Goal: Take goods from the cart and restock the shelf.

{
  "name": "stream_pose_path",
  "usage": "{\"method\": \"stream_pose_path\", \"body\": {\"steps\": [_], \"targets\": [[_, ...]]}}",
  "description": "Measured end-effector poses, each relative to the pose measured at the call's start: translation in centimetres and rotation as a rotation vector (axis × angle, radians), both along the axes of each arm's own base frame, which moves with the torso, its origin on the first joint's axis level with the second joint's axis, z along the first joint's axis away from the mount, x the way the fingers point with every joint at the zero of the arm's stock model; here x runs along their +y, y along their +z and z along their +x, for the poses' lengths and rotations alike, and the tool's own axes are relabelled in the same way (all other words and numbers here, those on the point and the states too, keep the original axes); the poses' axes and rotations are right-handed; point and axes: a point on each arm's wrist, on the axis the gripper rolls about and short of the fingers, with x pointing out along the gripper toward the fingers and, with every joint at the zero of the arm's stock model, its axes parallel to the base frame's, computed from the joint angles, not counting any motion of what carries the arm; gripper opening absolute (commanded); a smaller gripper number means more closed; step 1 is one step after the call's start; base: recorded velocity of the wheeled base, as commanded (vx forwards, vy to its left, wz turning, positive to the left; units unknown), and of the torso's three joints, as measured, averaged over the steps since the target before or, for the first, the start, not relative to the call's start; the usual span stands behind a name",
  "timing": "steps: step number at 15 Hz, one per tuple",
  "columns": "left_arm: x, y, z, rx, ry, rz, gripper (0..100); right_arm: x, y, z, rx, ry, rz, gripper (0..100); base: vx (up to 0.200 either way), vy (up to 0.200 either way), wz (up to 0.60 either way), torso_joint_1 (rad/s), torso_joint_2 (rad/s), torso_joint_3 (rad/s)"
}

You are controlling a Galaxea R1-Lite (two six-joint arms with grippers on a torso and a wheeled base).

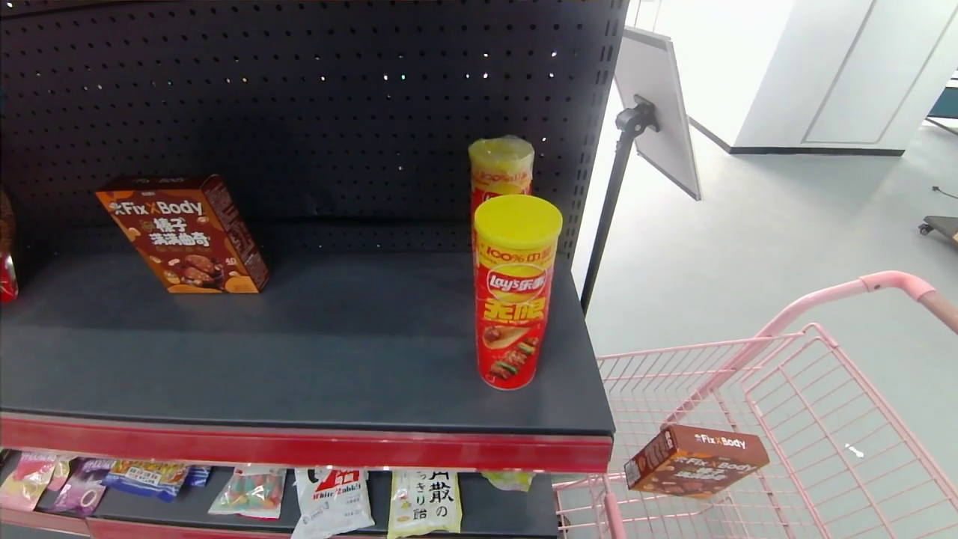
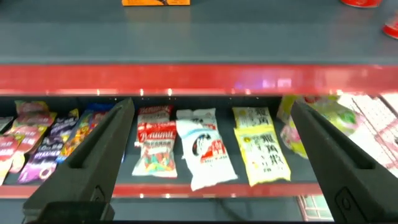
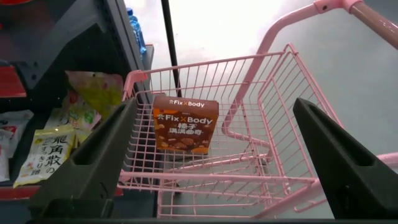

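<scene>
Spread wide and empty, the right gripper (image 3: 216, 102) is held above the pink cart (image 3: 273, 74), and the left gripper (image 2: 211, 106) is likewise recorded with fingers apart and nothing between them. A brown box (image 3: 185, 123) is seen standing on edge inside the cart basket, toward the end nearest the shelf (image 1: 299, 359); whether it is propped against the wire cannot be told. The cart is parked just beside the right end of the shelf. The left gripper is pointed at the lower tier, where a row of snack bags (image 2: 205, 146) is laid out under the red front strip (image 2: 199, 81). On the dark top board a second brown box (image 1: 183, 233) of the same kind is stood upright at the left rear, near the pegboard back (image 1: 337, 97). Two red chip cans with yellow lids are placed at the right end, well apart from that box: the front can (image 1: 516, 292) sits toward the middle of the board's depth, and the rear can (image 1: 500, 165) is set right behind it, close to the pegboard. A white board on a black stand (image 1: 658, 112) is noted beyond the shelf's right end, on grey floor.
</scene>
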Motion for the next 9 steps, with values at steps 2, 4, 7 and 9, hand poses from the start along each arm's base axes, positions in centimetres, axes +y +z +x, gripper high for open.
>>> {"method": "stream_pose_path", "body": {"steps": [2, 4, 7, 9], "targets": [[0.00, 0.00, 0.00, 0.000, 0.000, 0.000, 100, 0.00, 0.00, 0.00, 0.000, 0.000, 0.000, 100, 0.000, 0.000, 0.00, 0.000, 0.00, 0.000], [0.00, 0.00, 0.00, 0.000, 0.000, 0.000, 100, 0.00, 0.00, 0.00, 0.000, 0.000, 0.000, 100, 0.000, 0.000, 0.00, 0.000, 0.00, 0.000], [0.00, 0.00, 0.00, 0.000, 0.000, 0.000, 100, 0.00, 0.00, 0.00, 0.000, 0.000, 0.000, 100, 0.000, 0.000, 0.00, 0.000, 0.00, 0.000], [0.00, 0.00, 0.00, 0.000, 0.000, 0.000, 100, 0.00, 0.00, 0.00, 0.000, -0.001, 0.000, 100, 0.000, 0.000, 0.00, 0.000, 0.00, 0.000]]}}
